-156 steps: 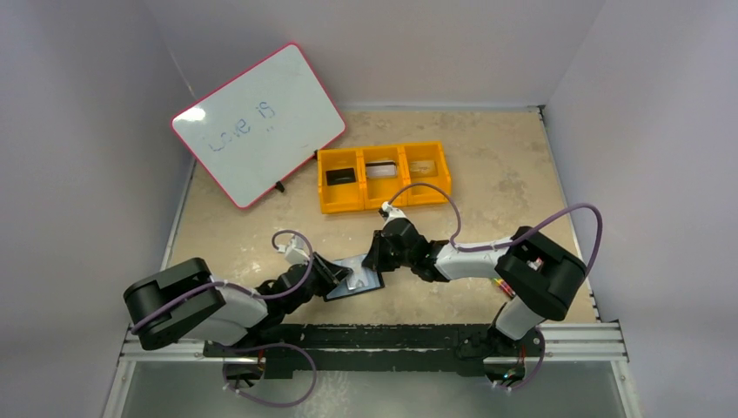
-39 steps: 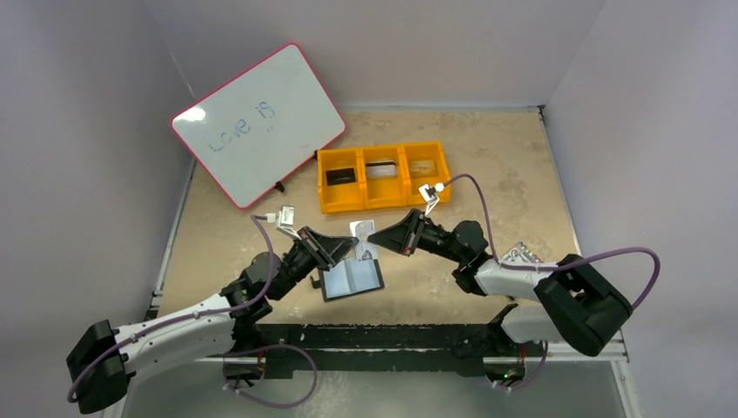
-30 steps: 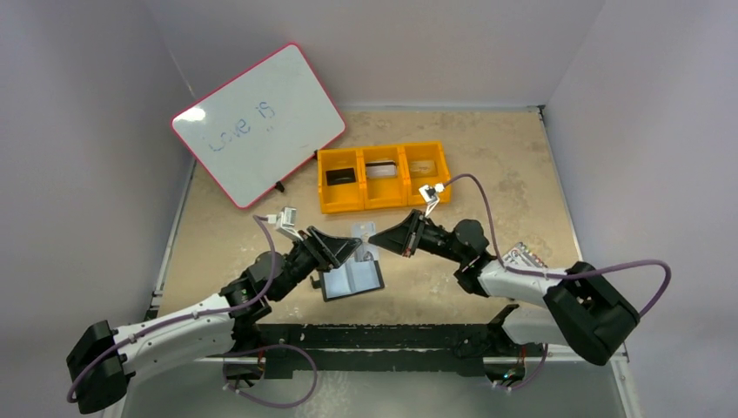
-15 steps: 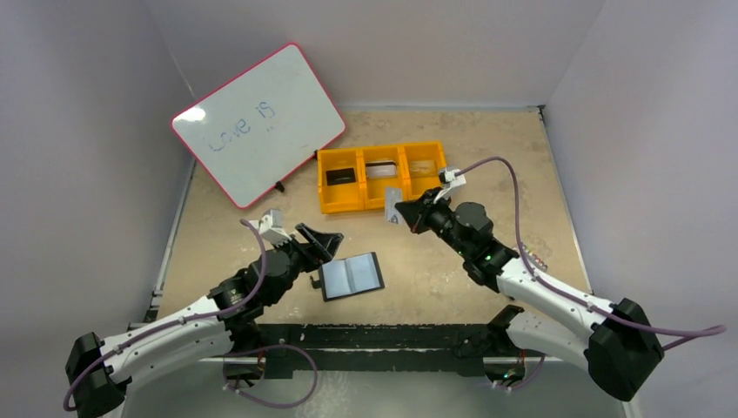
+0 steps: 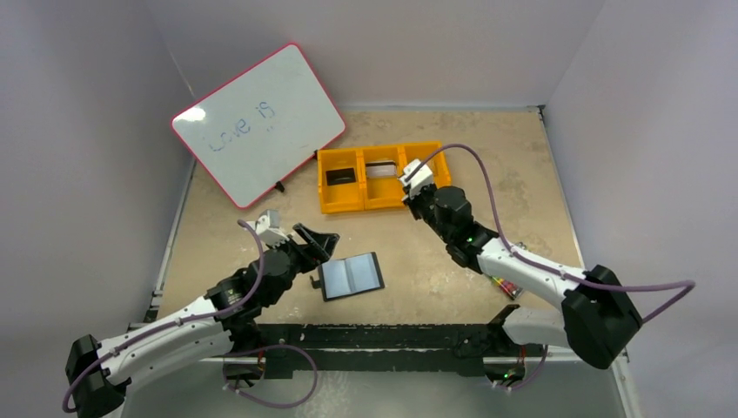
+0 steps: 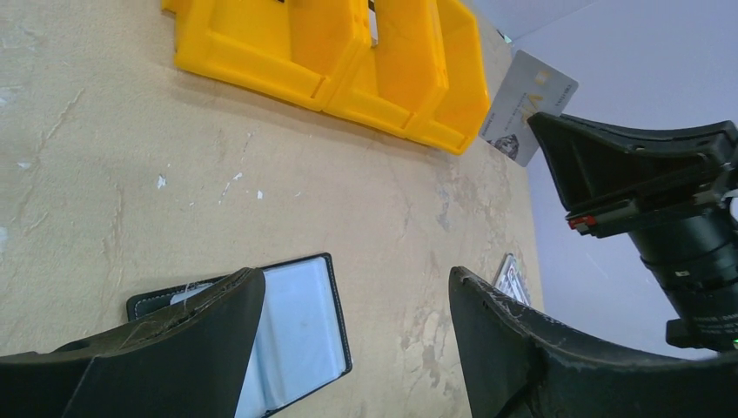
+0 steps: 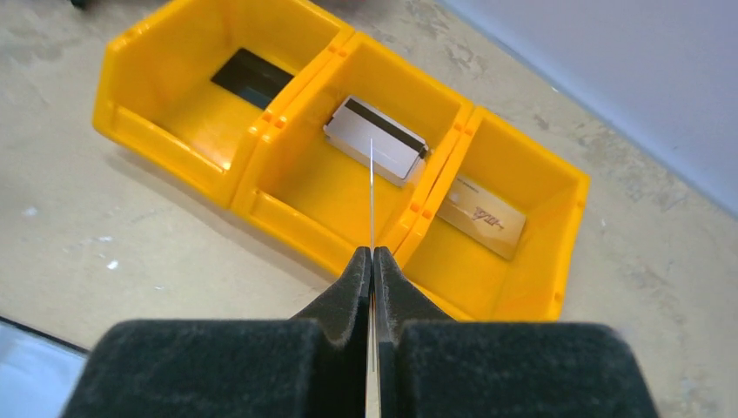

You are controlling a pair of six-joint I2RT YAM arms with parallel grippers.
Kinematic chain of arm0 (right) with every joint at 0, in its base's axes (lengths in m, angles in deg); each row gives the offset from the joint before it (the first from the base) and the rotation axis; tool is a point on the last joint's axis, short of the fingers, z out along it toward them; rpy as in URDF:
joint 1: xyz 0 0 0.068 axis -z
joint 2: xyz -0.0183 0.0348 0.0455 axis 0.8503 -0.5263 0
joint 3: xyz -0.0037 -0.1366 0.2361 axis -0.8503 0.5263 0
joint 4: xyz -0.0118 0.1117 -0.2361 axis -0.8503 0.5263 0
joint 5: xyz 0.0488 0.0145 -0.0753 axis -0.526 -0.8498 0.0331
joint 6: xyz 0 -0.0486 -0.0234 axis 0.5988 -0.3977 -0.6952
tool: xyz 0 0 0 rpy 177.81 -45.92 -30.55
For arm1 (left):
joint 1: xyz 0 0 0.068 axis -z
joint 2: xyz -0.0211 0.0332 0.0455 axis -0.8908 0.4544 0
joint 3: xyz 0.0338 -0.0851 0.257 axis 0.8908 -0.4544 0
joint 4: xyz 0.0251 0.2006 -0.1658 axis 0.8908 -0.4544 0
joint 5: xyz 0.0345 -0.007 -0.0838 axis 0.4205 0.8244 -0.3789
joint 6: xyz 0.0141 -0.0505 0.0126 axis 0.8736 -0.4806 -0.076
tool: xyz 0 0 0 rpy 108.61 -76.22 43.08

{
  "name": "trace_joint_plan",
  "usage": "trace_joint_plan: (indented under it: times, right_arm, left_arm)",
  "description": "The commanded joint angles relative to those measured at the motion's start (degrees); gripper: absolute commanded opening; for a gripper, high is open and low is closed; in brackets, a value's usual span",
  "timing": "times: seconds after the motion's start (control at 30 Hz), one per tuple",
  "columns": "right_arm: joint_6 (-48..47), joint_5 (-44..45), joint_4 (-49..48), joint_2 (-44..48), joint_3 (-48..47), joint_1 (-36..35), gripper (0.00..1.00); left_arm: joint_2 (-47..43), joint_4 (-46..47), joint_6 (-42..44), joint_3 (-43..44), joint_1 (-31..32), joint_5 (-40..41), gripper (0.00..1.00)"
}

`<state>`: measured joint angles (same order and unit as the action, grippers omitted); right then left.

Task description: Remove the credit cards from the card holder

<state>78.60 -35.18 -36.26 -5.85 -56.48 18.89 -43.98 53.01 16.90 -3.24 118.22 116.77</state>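
Observation:
The black card holder (image 5: 350, 275) lies open on the table, its clear sleeves (image 6: 296, 322) up. My left gripper (image 5: 318, 244) hovers just left of it, open and empty (image 6: 355, 277). My right gripper (image 5: 409, 190) is shut on a pale credit card (image 6: 526, 104), which the right wrist view shows edge-on (image 7: 372, 192) above the orange tray (image 7: 305, 231). The tray's left compartment holds a black card (image 7: 252, 77), the middle one a silvery card (image 7: 376, 139) and the right one a tan card (image 7: 481, 215).
A pink-framed whiteboard (image 5: 258, 122) leans at the back left. A marker pack (image 5: 505, 286) lies under the right arm, near the front right. Grey walls close in the table on three sides.
The left gripper let go of the pale card and opened wide, drawing back to the left. The right gripper carried the card from above the holder back to the tray.

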Motion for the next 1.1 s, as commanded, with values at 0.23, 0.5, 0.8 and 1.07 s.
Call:
trace_joint_plan:
  times: [0.23, 0.5, 0.8, 1.07]
  right_arm:
    - [-16.3, -2.26, -4.29, -11.0, -10.55, -0.02, 0.0]
    - [-23.44, -4.64, -1.88, -16.11, -14.82, -0.02, 0.0]
    - [-29.38, -3.46, 1.67, -22.52, -18.24, -0.02, 0.0]
    - [-35.51, -2.65, 0.3, -29.75, -22.64, 0.07, 0.0]
  left_arm:
    - [0.64, -4.76, 5.3, 7.29, -0.08, -1.08, 0.79]
    - [0.43, -7.9, 8.46, 9.74, -0.07, -1.83, 0.8]
    - [-0.74, -9.38, 7.82, 9.36, -0.06, -0.53, 0.8]
    - [-0.8, -9.47, 8.09, 9.35, -0.05, -0.25, 0.8]
